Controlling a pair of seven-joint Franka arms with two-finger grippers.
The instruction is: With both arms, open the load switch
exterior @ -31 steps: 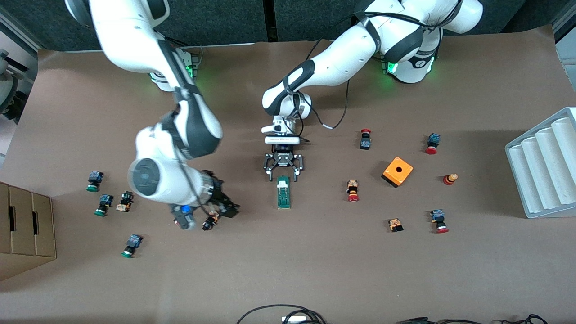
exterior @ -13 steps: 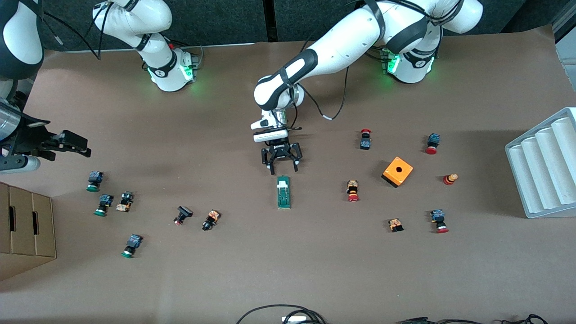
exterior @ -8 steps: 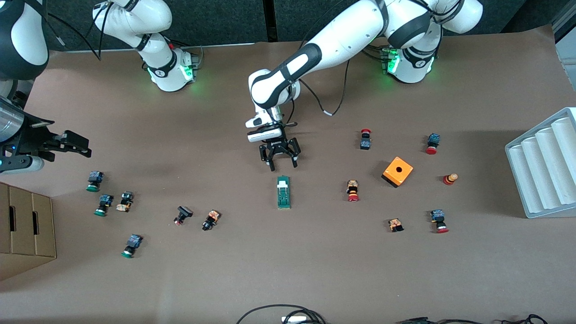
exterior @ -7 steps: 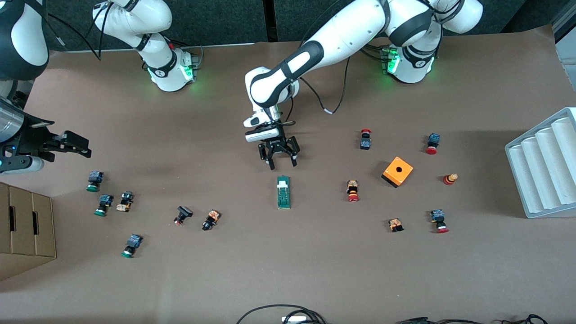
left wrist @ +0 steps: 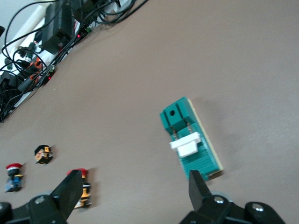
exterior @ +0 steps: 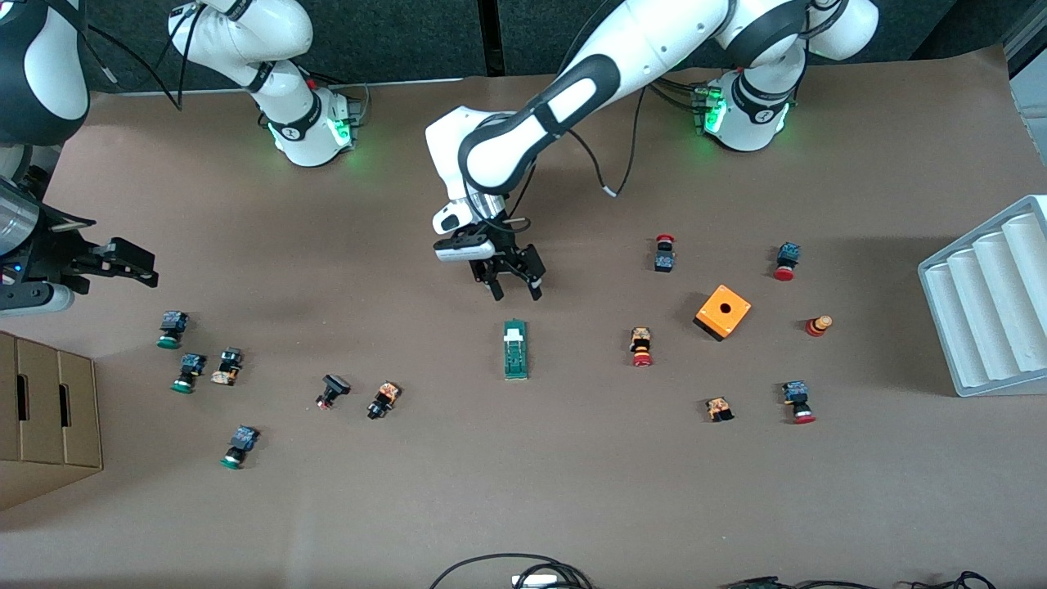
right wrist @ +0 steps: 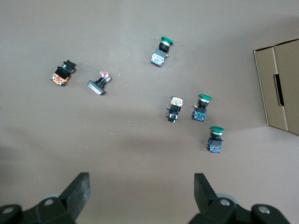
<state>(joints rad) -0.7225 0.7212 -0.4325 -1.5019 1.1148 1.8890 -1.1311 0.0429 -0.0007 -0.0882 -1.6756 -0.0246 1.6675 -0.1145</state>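
The load switch (exterior: 515, 349) lies flat mid-table, a narrow dark-green bar with its white block toward the robots' bases. In the left wrist view the load switch (left wrist: 189, 140) lies past one fingertip and not between the fingers. My left gripper (exterior: 516, 292) hangs open over bare table just short of the switch's white end, touching nothing. My left gripper (left wrist: 135, 184) holds nothing. My right gripper (exterior: 144, 265) is open and empty, raised over the right arm's end of the table. In its wrist view my right gripper (right wrist: 141, 182) looks down on scattered push buttons.
Green-capped buttons (exterior: 169, 329) and a cardboard box (exterior: 45, 409) sit at the right arm's end. An orange cube box (exterior: 723, 312), red-capped buttons (exterior: 641, 347) and a white ridged tray (exterior: 990, 298) are at the left arm's end. Cables (exterior: 515, 573) lie at the front edge.
My left gripper has drawn back from the load switch toward the bases and turned a good way, staying open. My right arm swung out to its end of the table earlier and has hardly moved since.
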